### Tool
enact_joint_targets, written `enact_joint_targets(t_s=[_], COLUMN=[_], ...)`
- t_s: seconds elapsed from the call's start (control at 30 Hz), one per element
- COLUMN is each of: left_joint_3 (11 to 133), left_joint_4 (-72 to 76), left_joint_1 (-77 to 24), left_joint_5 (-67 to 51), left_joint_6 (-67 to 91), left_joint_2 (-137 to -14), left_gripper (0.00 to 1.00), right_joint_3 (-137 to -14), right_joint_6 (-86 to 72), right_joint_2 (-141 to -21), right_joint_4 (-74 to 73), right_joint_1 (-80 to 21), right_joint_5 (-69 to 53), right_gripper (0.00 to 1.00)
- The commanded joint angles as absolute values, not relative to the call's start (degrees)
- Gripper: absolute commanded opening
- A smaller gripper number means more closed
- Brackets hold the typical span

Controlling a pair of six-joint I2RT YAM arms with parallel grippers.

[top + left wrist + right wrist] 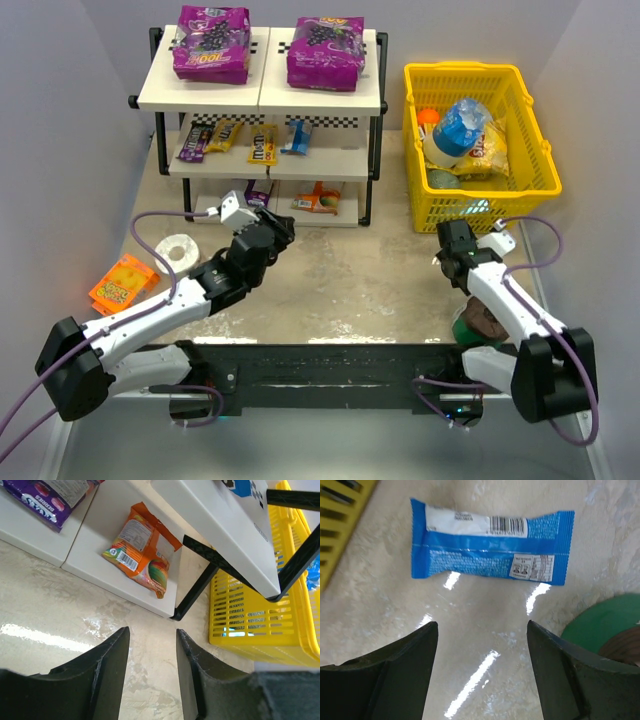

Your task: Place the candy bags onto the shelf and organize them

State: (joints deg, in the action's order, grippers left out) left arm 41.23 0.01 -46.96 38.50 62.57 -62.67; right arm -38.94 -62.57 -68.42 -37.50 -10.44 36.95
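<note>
Left gripper (151, 635): jaws apart, nothing between them, well above the table (350, 280) in front of the shelf's bottom tier
Right gripper (482, 627): fingers spread wide, empty, above the blue candy bag
Blue candy bag (490, 545): flat on the table, barcode side up, between the yellow basket (520, 185) and a green round object (600, 620)
Shelf (262, 95): back left of the table, just beside the basket
Top tier: left purple bag (211, 42) and right purple bag (326, 52) side by side
Middle tier: row of small packets (262, 143)
Bottom tier: orange bag (142, 547) flat near the front edge, with a dark-purple bag (45, 497) on the board beside it
</note>
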Motion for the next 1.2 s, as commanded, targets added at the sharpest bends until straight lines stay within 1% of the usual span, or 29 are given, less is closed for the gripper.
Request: enact_joint_targets(t_s=[0.0, 0.07, 0.23, 0.43, 0.57, 0.67, 0.77, 0.97, 1.13, 1.17], left_joint_3=[40.87, 41.13, 42.19, 43.33, 43.77, 44.64, 45.44, 46.32, 46.32, 46.14], left_joint_4=[2.81, 2.20, 0.18, -5.70, -7.82, -8.34, -8.44, -8.52, -9.40, -9.58], left_joint_1=[-46.41, -45.71, -42.64, -37.89, -36.48, -36.21, -36.12, -36.12, -35.95, -35.95], left_joint_5=[35.96, 35.34, 31.82, 26.63, 24.17, 22.33, 20.22, 17.49, 17.75, 17.75], left_joint_6=[57.23, 56.43, 50.81, 47.37, 46.50, 46.05, 46.23, 46.58, 46.67, 46.93], left_joint_2=[-61.09, -60.47, -57.40, -53.44, -51.51, -51.06, -51.24, -50.98, -50.27, -50.10], left_gripper=[0.47, 0.48, 0.51, 0.53, 0.54, 0.55, 0.55, 0.55, 0.55, 0.55], right_joint_3=[-36.04, -36.29, -41.83, -40.52, -40.35, -40.43, -42.35, -44.30, -43.16, -42.81], right_joint_6=[-62.24, -60.74, -59.33, -54.94, -51.34, -48.78, -46.94, -48.60, -49.83, -49.66], right_joint_2=[-59.96, -60.11, -68.63, -74.70, -77.25, -78.57, -81.12, -86.03, -88.33, -88.68], right_joint_4=[-25.25, -21.99, -24.09, -15.30, -9.34, -6.25, -6.85, -10.45, -9.76, -8.80], right_joint_1=[-9.85, -8.79, -5.02, -0.18, 3.16, 5.18, 6.24, 9.05, 11.51, 11.60], right_joint_5=[45.96, 47.10, 50.36, 45.18, 43.34, 38.07, 34.63, 26.29, 20.67, 18.04], right_gripper=[0.74, 0.75, 0.77, 0.77, 0.77, 0.77, 0.77, 0.77, 0.77, 0.77])
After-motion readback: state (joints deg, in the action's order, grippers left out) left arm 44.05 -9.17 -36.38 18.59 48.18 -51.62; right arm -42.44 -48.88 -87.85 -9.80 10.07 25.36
